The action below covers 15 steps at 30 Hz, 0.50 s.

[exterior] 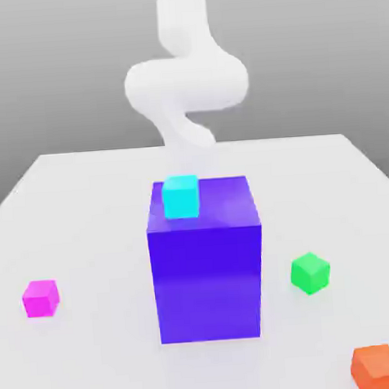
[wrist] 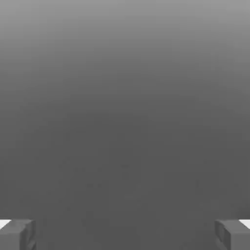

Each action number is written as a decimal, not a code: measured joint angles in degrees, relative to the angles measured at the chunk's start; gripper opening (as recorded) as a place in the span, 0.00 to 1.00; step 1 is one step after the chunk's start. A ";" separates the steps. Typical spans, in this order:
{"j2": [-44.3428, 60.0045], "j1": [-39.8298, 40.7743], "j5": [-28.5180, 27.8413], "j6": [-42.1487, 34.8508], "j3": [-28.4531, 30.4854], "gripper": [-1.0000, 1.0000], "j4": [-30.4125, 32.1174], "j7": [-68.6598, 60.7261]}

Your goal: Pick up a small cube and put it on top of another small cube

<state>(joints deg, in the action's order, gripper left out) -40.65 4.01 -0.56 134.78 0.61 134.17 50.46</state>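
The small magenta cube (exterior: 41,298) rests on the white table at the exterior view's left. The small green cube (exterior: 309,272) sits on the table at the exterior view's right, apart from the magenta one. My white arm (exterior: 186,84) rises at the back, behind the big block and well away from both cubes. In the hand view my gripper (wrist: 125,235) is open: its grey fingertips (wrist: 17,234) stand far apart with nothing between them, in front of a plain grey surface.
A big blue-purple block (exterior: 205,258) stands mid-table between the two small cubes, with a cyan cube (exterior: 181,195) on its top left of centre and towards the front. An orange cube (exterior: 378,367) lies at the front right. The white table (exterior: 94,352) spreads around them.
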 joint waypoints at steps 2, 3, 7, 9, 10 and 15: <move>4.45 3.35 -0.50 2.56 0.66 0.50 2.03 3.98; 6.58 4.94 -0.72 3.79 1.01 0.50 3.01 5.86; 14.90 10.97 -1.51 8.60 2.73 0.50 6.83 13.22; 19.04 13.68 -1.87 11.00 3.93 0.50 8.73 16.83; 21.11 15.02 -2.01 12.19 4.55 0.50 9.68 18.62; 31.47 21.16 -1.69 18.19 8.20 0.50 14.44 26.79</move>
<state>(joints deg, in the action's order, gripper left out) -9.18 25.16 -2.25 152.97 8.81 148.61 77.25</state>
